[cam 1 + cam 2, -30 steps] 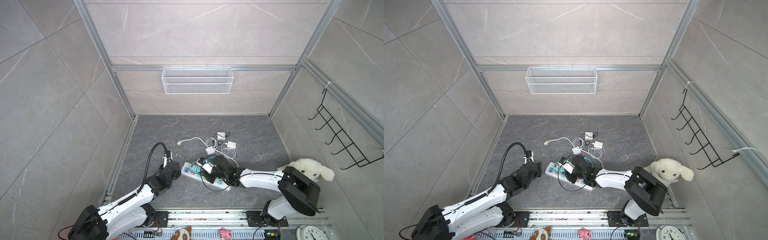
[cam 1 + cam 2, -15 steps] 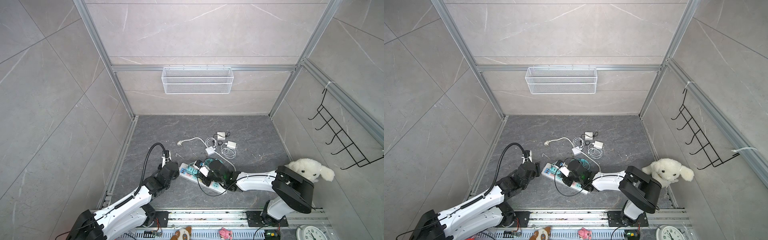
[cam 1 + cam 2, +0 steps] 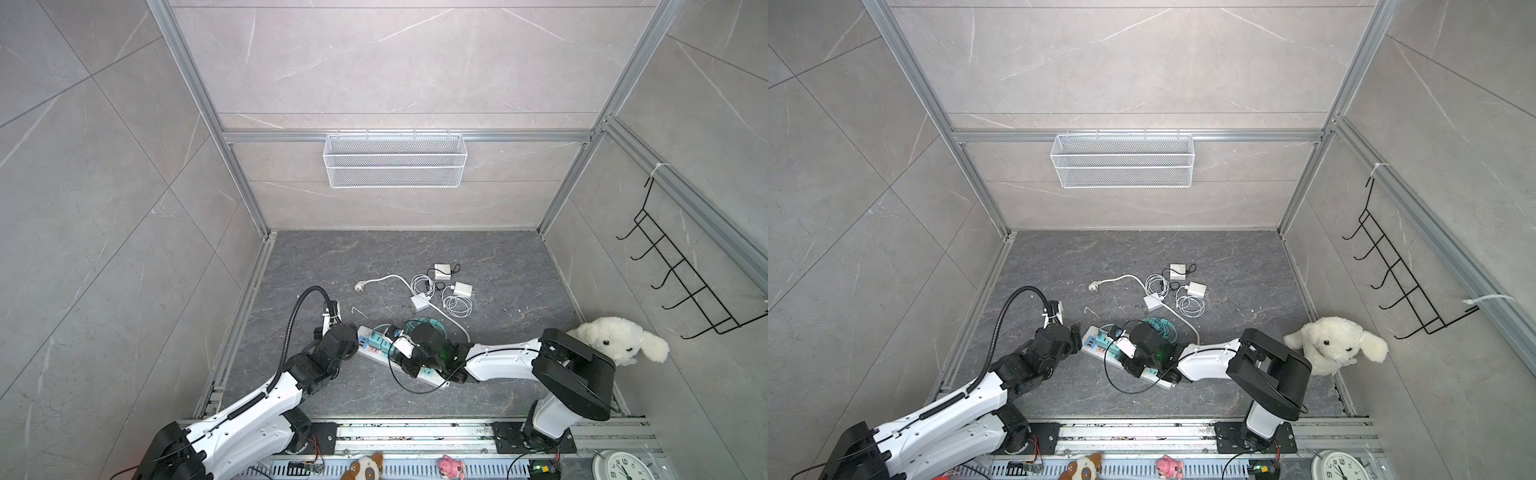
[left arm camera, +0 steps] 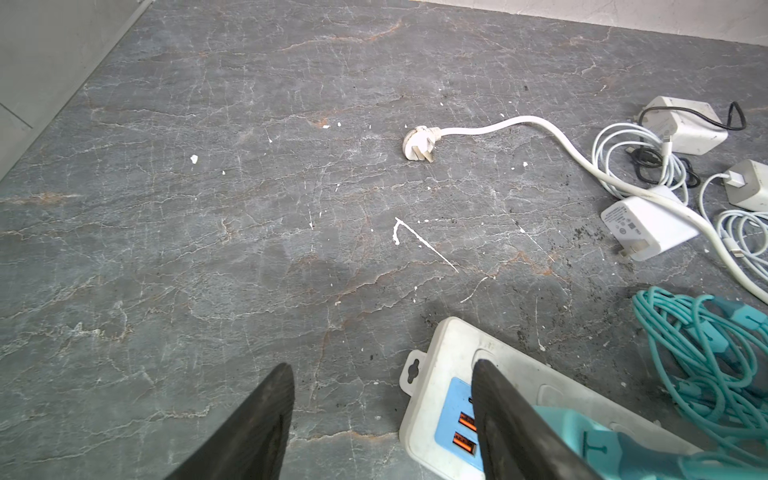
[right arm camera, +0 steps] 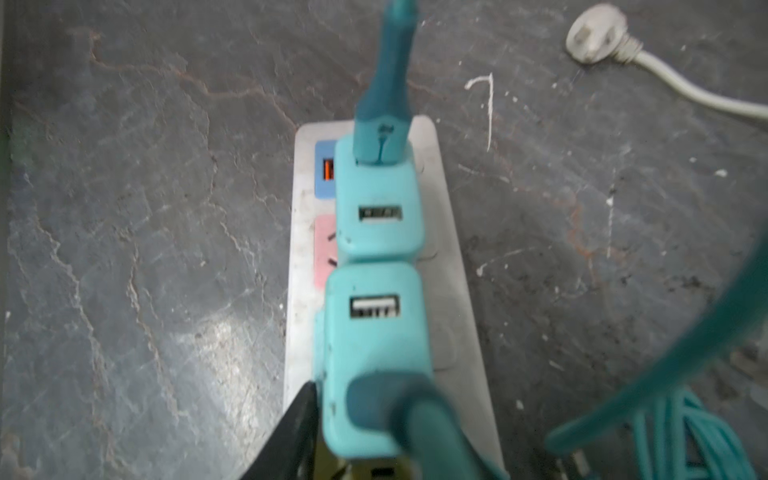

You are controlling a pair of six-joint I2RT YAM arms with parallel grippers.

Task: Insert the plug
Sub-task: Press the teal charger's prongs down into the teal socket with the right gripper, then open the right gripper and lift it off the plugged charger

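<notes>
The dark grey stone-patterned counter [image 3: 332,257] is closed in by aluminium rails along the tiled side and back walls. Bare surface lies open between the left rail and the white power strip [image 4: 440,349]. The far side is crowded with a white three-pin plug on its cord [image 4: 417,143], white charger blocks [image 4: 648,226] and a coil of teal cable [image 4: 702,357].

In both top views the strip's long axis runs diagonally. Its far end is just beside the left arm and its near end is under the right arm.

Two square teal charger plugs stand on the strip, one behind the other along that axis, with their USB ports facing up. The nearer teal plug [image 5: 374,332] has a teal cable leaving it toward the wrist camera. The farther teal plug [image 5: 380,208] has a teal connector standing in it. Whether the nearer one is fully seated cannot be told.

The left pincer [image 4: 380,368] is released, with its dark fingers spread wide. One finger is over the strip's USB end and the other is over bare counter.

The right pincer [image 5: 372,399] sits around the nearer teal plug. Only one black finger [image 5: 291,432] shows, against the plug's side, so whether the pincer grips or has let go cannot be told.
</notes>
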